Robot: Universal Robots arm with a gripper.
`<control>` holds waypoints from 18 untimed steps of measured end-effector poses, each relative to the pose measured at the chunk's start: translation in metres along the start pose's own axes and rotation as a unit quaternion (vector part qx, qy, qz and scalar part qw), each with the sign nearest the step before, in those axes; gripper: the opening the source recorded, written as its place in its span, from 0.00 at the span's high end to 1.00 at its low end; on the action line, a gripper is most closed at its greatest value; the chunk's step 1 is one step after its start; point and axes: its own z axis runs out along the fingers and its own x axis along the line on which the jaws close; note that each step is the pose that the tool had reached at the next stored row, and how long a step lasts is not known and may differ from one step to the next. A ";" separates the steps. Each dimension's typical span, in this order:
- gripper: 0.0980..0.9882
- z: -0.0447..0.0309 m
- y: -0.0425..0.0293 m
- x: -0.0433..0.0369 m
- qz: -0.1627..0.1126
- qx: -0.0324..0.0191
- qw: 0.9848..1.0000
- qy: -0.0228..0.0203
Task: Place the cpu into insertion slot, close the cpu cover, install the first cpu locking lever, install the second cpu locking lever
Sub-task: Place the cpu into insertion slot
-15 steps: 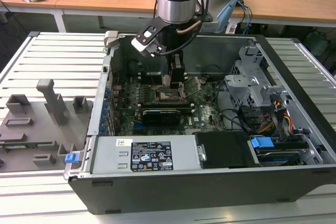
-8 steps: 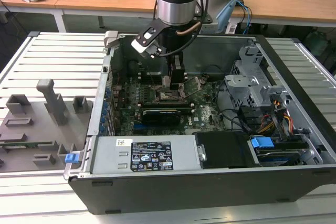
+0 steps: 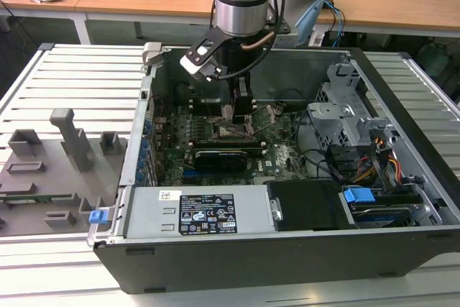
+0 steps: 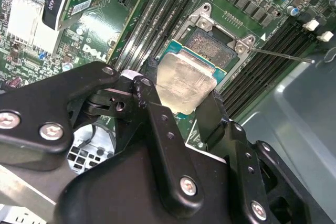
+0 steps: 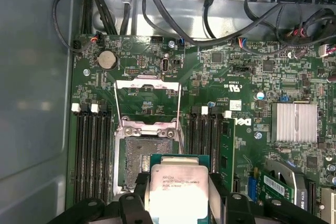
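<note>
My gripper (image 4: 177, 99) was clamped on the cpu (image 4: 185, 80), holding it just over the insertion slot (image 5: 137, 156). Beyond the gripper, the cpu cover (image 5: 147, 82) stood flipped open. Memory slots (image 5: 92, 150) flanked the gripper on both sides, and a thin lever (image 4: 278, 55) stuck out past the slot.

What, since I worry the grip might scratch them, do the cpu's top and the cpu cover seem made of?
The cpu: top looks like metal, pale silver-beige with a dull sheen, over a green board edge. The cpu cover: probably thin stamped steel, silvery and bright, lying open. The pincer gripping the cpu looks matt black, material unclear.
</note>
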 end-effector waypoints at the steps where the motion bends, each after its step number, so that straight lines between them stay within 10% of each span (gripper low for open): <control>1: 0.51 0.0003 0.0000 0.0000 0.000 0.000 1.000 0.000; 18: 0.51 0.0048 -0.0002 0.0005 0.000 0.000 1.000 0.000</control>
